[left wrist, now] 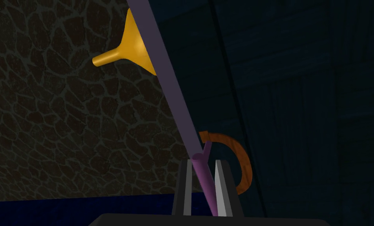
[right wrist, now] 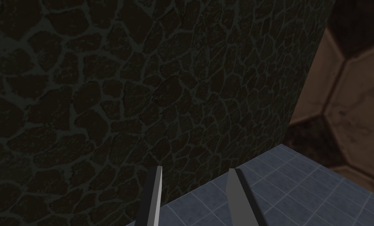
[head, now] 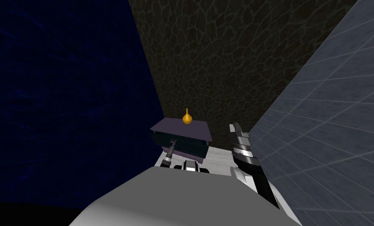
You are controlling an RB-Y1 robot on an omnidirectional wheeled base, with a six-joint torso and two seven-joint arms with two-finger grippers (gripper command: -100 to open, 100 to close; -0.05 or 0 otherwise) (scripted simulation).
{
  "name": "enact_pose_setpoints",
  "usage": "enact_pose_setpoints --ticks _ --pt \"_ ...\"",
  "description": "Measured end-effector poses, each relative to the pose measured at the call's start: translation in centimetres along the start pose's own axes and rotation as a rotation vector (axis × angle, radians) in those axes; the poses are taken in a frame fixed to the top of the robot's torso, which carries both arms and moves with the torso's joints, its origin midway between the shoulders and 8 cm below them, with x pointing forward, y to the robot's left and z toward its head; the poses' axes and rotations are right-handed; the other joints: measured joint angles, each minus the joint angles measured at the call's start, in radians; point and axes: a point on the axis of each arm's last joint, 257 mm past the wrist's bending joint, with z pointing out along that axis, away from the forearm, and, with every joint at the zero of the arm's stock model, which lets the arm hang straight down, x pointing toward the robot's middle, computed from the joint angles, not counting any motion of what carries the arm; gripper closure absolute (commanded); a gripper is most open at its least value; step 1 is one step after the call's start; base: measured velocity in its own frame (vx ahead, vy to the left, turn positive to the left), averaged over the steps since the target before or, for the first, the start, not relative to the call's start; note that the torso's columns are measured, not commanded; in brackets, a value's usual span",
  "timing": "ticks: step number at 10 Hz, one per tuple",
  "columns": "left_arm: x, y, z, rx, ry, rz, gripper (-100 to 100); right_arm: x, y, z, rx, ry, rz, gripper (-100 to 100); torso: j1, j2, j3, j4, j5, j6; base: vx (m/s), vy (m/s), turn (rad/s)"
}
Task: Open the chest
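Sitting low against the dark stone wall (head: 229, 59), right ahead of me, is the chest (head: 182, 146) — dark body, purple lid (head: 182, 128), an orange vase (head: 187, 118) on top. My right arm (head: 245, 153) is lifted on the right side, and the right gripper (right wrist: 196, 196) has its fingers spread apart. My left arm (head: 168, 155) stretches forward and down to the chest's front — there the left gripper (left wrist: 203, 163) pinches a thin purple handle (left wrist: 207, 188) beside a brown curved latch (left wrist: 243, 164).

The chest (head: 181, 143) has a dull purple lid (head: 180, 127) over a dark teal body. Between the left gripper's (left wrist: 204, 188) light grey fingers (left wrist: 221, 188) lies a brighter purple bar (left wrist: 202, 170) — just beside it a brown curved handle (left wrist: 243, 164). Beyond the fingertips is an orange-yellow vase (left wrist: 133, 47) — behind it the wall (left wrist: 64, 117) is dark brown, veined with pale cracks.
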Motion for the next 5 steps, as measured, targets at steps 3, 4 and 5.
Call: enact_pose_setpoints --ticks 3,4,5 --pt "-0.07 -0.06 0.15 0.002 0.005 -0.001 100 0.00 0.00 0.00 0.000 0.000 0.000 0 -0.002 0.002 0.001 0.000 0.000 0.001 -0.158 0.011 0.029" --pt "-0.07 -0.04 0.11 0.001 0.007 -0.002 100 0.00 0.00 0.00 0.000 0.000 0.000 0 0.000 0.002 0.001 0.000 0.001 0.001 -0.169 0.022 0.022" --pt "-0.03 0.01 0.11 0.000 0.010 -0.003 100 0.00 0.00 0.00 0.000 0.000 0.000 0 0.000 0.001 0.001 0.000 0.001 0.001 -0.195 0.013 0.032"
